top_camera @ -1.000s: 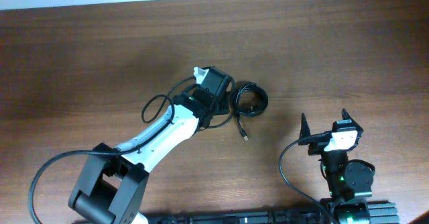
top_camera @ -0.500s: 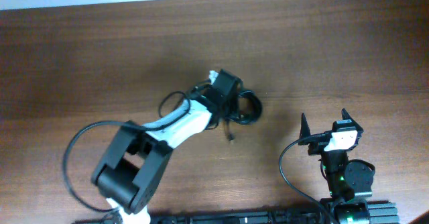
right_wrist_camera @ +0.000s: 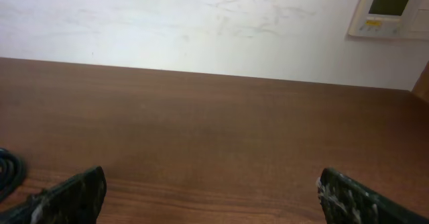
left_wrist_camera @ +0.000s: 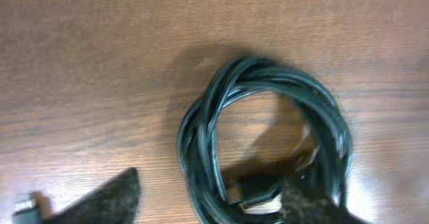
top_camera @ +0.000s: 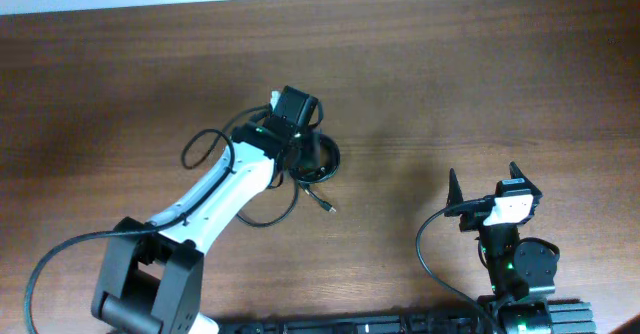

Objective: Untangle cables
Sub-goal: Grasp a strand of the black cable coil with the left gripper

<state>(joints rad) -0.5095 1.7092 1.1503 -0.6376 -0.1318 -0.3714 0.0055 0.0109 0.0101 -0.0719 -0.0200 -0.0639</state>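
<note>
The cables show as a tight black coil point(top_camera: 322, 160) on the wooden table, with a short tail ending in a small plug point(top_camera: 328, 207). In the left wrist view the coil point(left_wrist_camera: 258, 83) is a ring of several twisted strands. My left gripper point(top_camera: 306, 150) is at the coil. Its fingers point(left_wrist_camera: 214, 187) are apart, the right one resting on the coil's lower right and the left one outside on bare wood. A thin black cord point(top_camera: 270, 220) curves out from under the left arm. My right gripper point(top_camera: 487, 182) is open and empty at the front right point(right_wrist_camera: 211, 184).
The coil's edge shows at the far left of the right wrist view point(right_wrist_camera: 8, 172). A white wall with a small control panel point(right_wrist_camera: 392, 8) stands beyond the table's far edge. The left arm's own wire loops out beside its forearm point(top_camera: 200, 146).
My left gripper has swung left across the table, and the coil has moved left with it. The plug tail followed. The right arm has not moved.
</note>
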